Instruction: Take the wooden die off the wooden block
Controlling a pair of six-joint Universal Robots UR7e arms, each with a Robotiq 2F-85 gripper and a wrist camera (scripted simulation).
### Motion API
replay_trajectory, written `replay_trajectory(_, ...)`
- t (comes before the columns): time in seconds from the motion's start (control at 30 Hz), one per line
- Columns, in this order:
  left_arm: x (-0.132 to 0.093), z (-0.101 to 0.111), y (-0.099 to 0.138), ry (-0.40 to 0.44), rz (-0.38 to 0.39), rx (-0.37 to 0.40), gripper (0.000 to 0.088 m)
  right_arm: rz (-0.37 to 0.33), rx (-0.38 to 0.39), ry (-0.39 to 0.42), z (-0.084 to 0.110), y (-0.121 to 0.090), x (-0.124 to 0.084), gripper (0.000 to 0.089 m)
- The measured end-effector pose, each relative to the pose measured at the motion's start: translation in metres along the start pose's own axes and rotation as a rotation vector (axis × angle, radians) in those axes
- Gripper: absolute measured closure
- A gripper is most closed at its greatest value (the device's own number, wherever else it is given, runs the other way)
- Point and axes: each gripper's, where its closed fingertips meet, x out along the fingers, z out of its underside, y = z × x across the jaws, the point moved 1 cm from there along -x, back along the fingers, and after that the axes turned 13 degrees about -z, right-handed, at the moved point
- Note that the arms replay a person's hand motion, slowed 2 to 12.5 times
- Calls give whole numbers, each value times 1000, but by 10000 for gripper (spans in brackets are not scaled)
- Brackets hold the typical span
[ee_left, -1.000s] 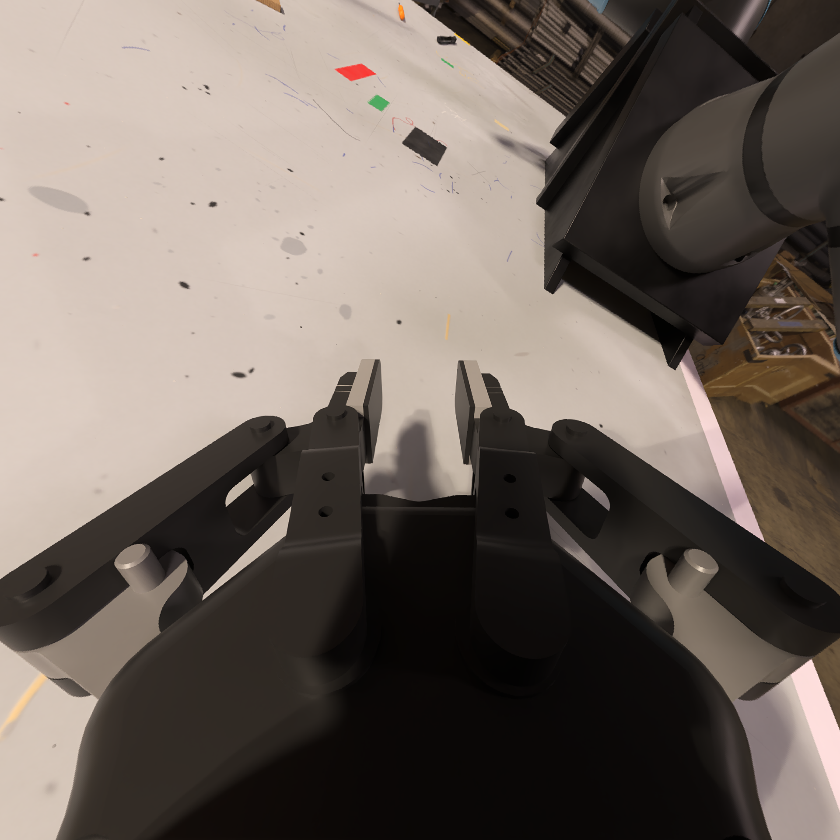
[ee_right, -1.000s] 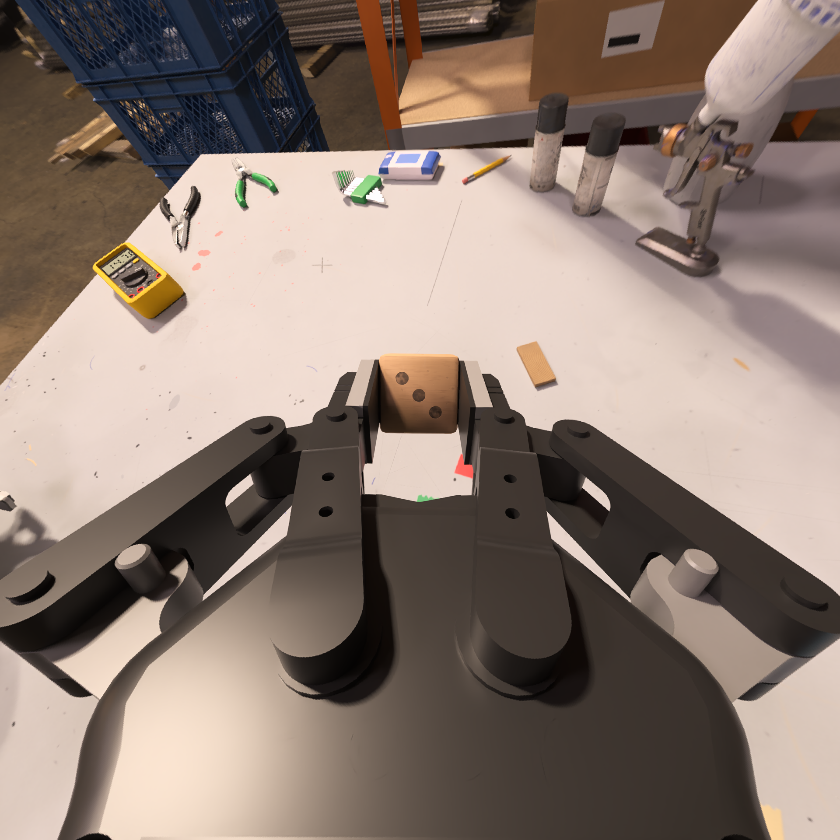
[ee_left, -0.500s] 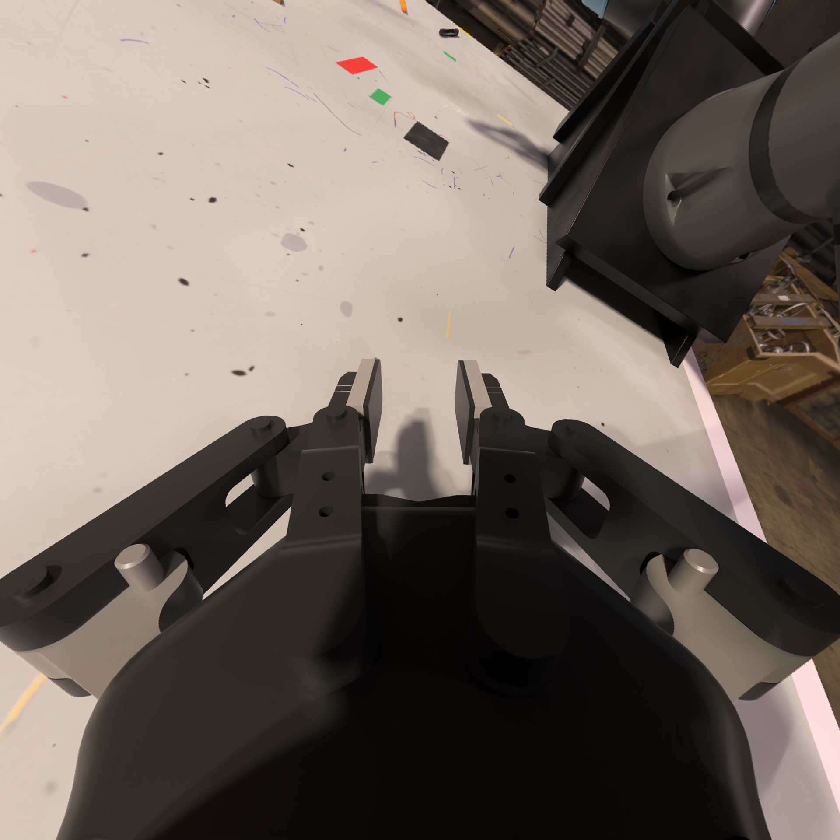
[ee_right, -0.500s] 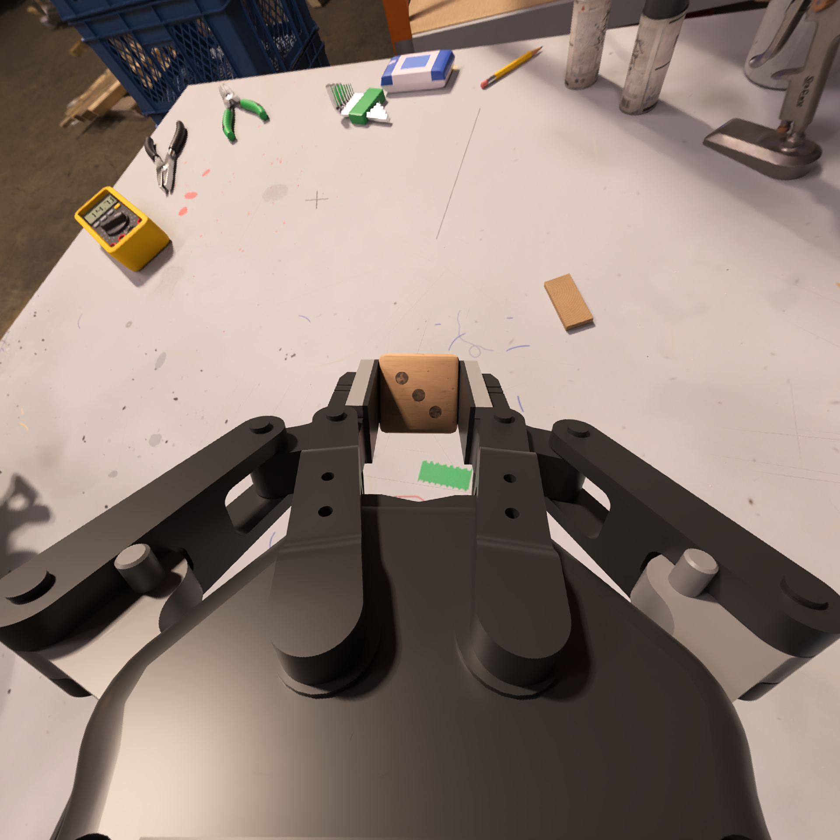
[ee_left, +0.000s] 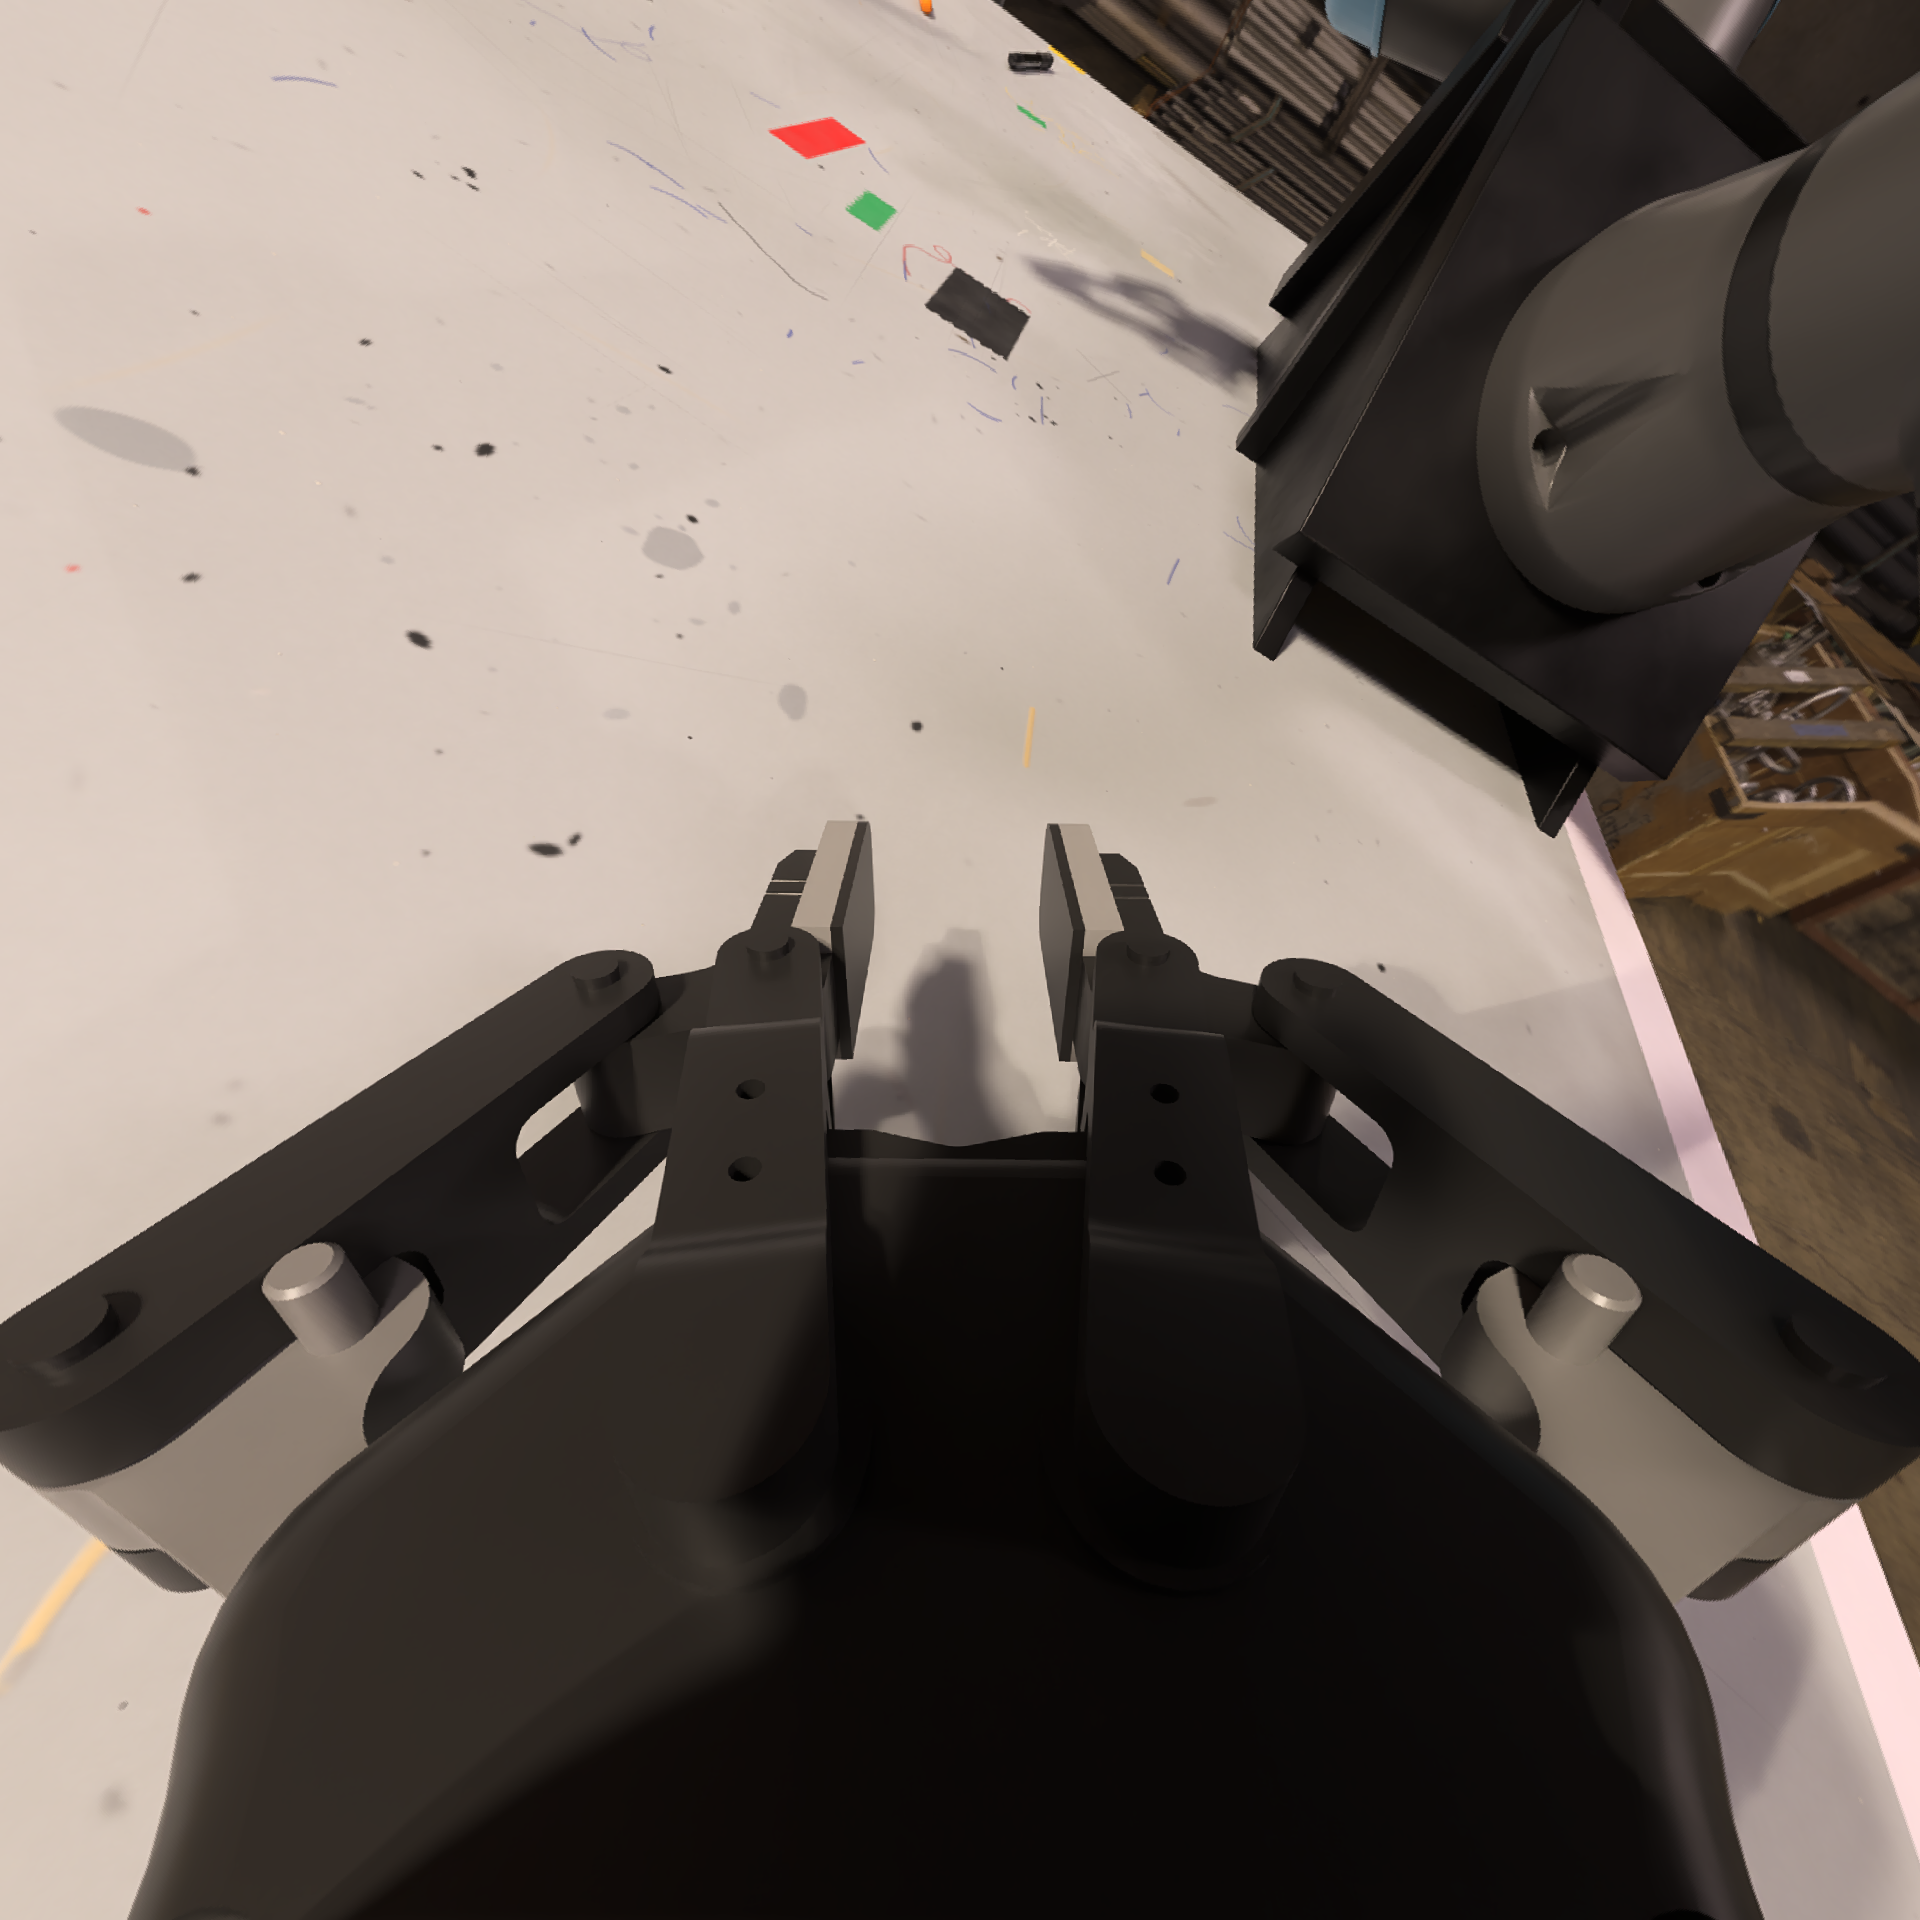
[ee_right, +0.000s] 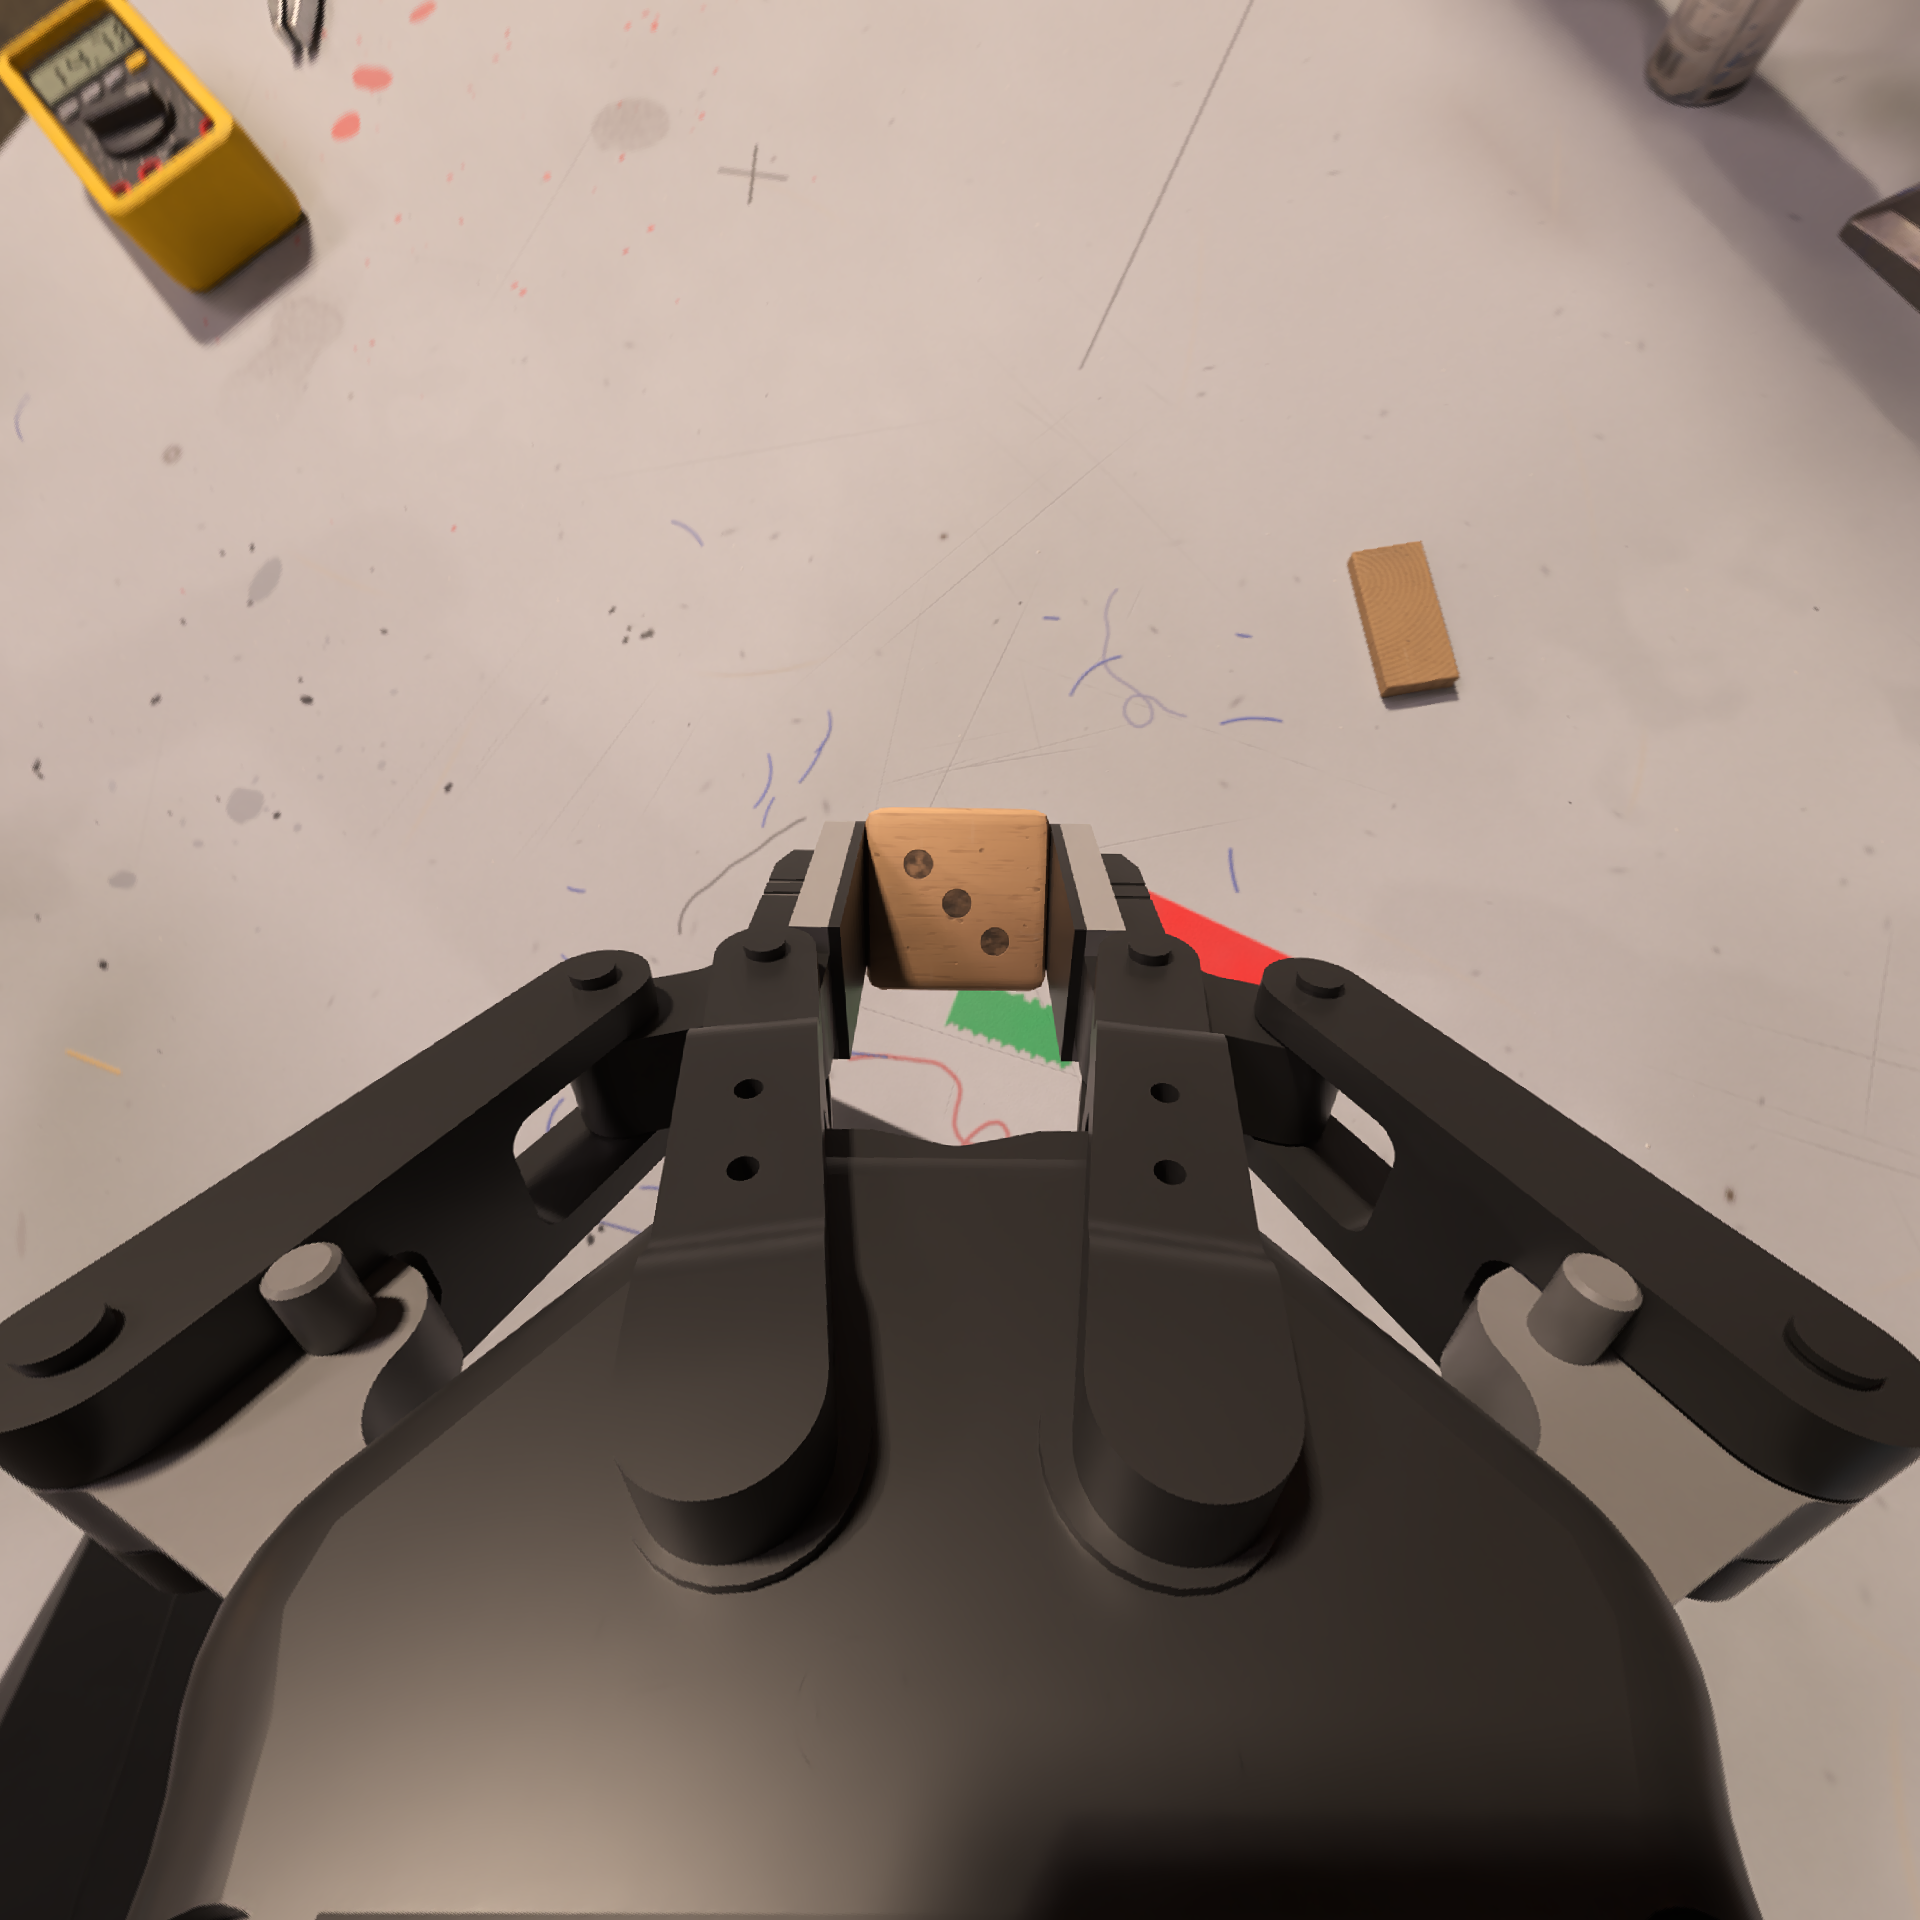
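Right end effector (ee_right: 957, 899): clamping the wooden die (ee_right: 957, 896) between both pads, three-pip face showing.
Die: being carried above the worktop (ee_right: 935, 416), well apart from the wooden block (ee_right: 1402, 617), up and right of the die.
Doing it well: lowering level over bare worktop beside the green patch (ee_right: 1003, 1020), releasing only at contact.
Left end effector (ee_left: 957, 914): hanging open, empty.
Writing: yellow multimeter (ee_right: 135, 135) is showing a display; not given.

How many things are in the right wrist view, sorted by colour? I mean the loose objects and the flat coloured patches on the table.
Wooden: 2, wooden die held in the right gripper, wooden block
Yellow: 1, multimeter
Green: 1, green patch
Red: 1, red patch
Grey: 3, spray can, spray gun base, plier tips
Black: 1, black patch
Total: 9
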Motion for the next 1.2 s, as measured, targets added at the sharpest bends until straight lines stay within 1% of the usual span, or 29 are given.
replay_trajectory(0.1, 0, 0, 0, -2, 0, 0, 587, -12, -41, -38, 0, -6, 7, 593)
replay_trajectory(0.2, 0, 0, 0, -4, 0, 0, 587, -25, -86, -59, -3, -12, 13, 593)
replay_trajectory(0.33, 1, 1, 0, -6, 0, 0, 587, -43, -161, -46, -14, -19, 18, 593)
replay_trajectory(0.53, 1, 1, 0, -6, -1, 1, 588, -91, -253, 38, -41, -35, 18, 593)
replay_trajectory(0.6, 1, 1, 0, -7, -1, 1, 588, -111, -276, 83, -51, -40, 16, 593)
replay_trajectory(0.7, 1, 1, 0, -6, -1, 1, 588, -157, -306, 173, -66, -49, 12, 593)
replay_trajectory(0.8, 1, 0, 0, -4, -1, 1, 588, -206, -309, 268, -77, -57, 9, 593)
replay_trajectory(0.9, 0, 0, 0, -2, -1, 1, 588, -238, -286, 330, -82, -58, 6, 593)
replay_trajectory(1.03, 0, 0, 0, 1, -1, 1, 588, -260, -254, 368, -77, -51, 5, 593)
replay_trajectory(1.2, 0, 0, 0, 5, 2, 1, 588, -294, -208, 405, -65, -44, 8, 593)
